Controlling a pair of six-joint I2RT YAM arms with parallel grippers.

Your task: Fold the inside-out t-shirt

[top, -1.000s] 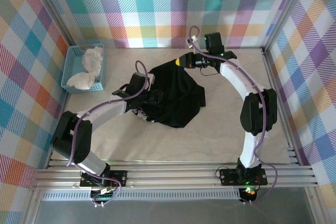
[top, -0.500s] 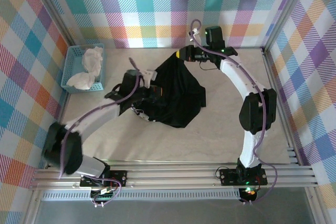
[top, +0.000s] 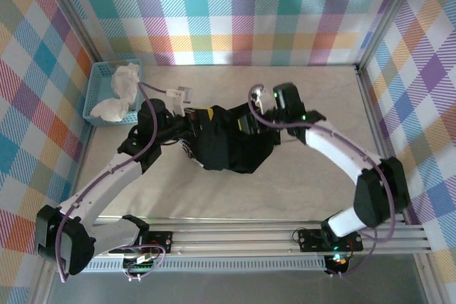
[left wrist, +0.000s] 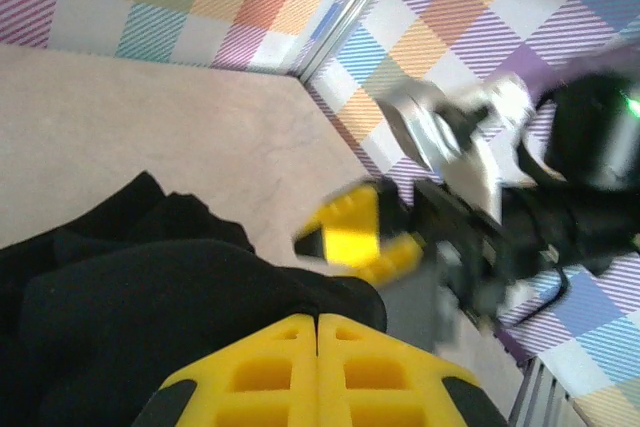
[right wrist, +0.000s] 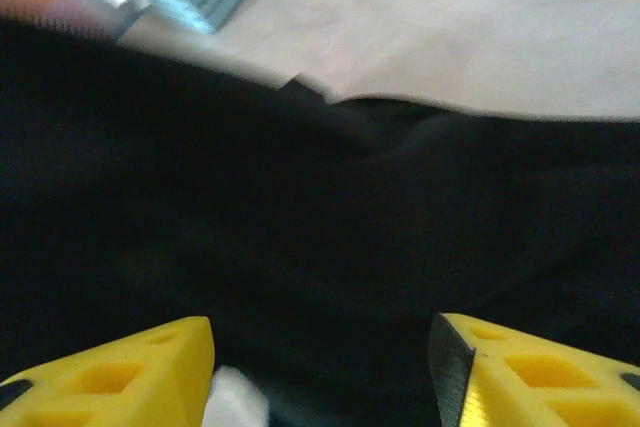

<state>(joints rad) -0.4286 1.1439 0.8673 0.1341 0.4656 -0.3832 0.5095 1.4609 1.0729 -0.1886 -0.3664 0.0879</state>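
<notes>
- The t-shirt (top: 231, 149) is a crumpled black heap over the middle of the table (top: 299, 190), partly lifted by the left gripper, with loose folds and nothing laid flat.
- The left gripper (top: 201, 120) sits at the heap's 10 o'clock edge. In the left wrist view its yellow fingers (left wrist: 260, 382) are pressed flat together, and black fabric laps over their tips, so it appears clamped on a fold.
- The right gripper (top: 246, 124) is over the heap's 12 to 1 o'clock edge, just beside the left one. In the right wrist view its fingers (right wrist: 130, 367) stand well apart with dark cloth spread beyond them and nothing pinched between them. That view is blurred, so contact with the fabric cannot be confirmed.
- The two arms reach in from 7 o'clock and 5 o'clock and meet over the garment.
- A light-blue basket (top: 96, 101) stands at 10 o'clock from the heap, well apart from it and against the left wall. A white cloth (top: 121, 90) is bundled inside it.
- Bare table surrounds the heap on all sides.
</notes>
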